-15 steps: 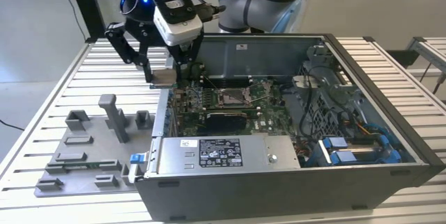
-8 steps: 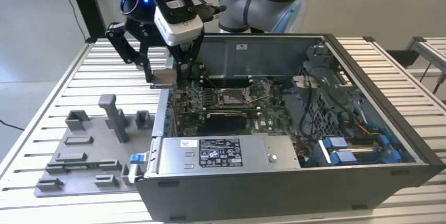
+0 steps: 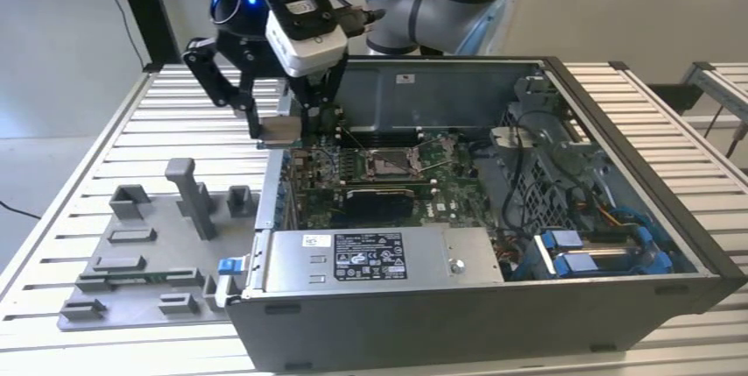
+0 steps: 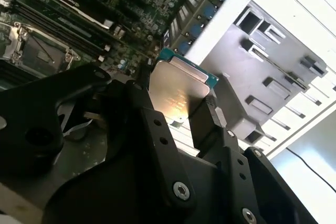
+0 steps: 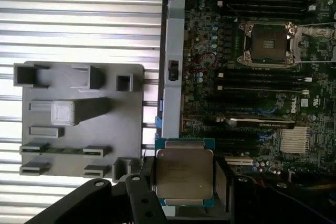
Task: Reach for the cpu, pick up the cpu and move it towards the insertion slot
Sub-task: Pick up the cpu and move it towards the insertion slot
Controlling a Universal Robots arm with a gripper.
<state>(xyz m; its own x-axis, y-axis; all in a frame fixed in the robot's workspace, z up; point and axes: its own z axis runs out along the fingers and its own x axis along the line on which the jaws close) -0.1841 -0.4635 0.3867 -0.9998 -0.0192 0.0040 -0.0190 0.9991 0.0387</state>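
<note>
Grip is made: the gripper (image 3: 280,127) is closed on the cpu (image 3: 278,134), with its black fingers (image 5: 147,181) pressing on opposite edges of the chip. In both wrist views the silvery lid faces the camera and a thin green rim shows around it.

In the exterior view the cpu hangs in the air, lifted clear of the grey fixture plate (image 3: 140,262) on the desk (image 3: 175,104). It sits just above the wall of the computer case (image 3: 468,323) on the exterior view's left, about at the edge of the motherboard (image 3: 450,192).

The insertion slot (image 3: 391,162) lies inside the case, toward the exterior view's right of the gripper and lower than it. Chip and slot are apart, and only a strip of board lies between them. In the first wrist view the slot (image 5: 268,45) shows a dark centre inside its metal frame, with its sides running roughly parallel to those of the cpu (image 5: 184,174). Judging by that, the carry calls for little or no turning, mostly a sideways travel over the board and then a descent.
</note>
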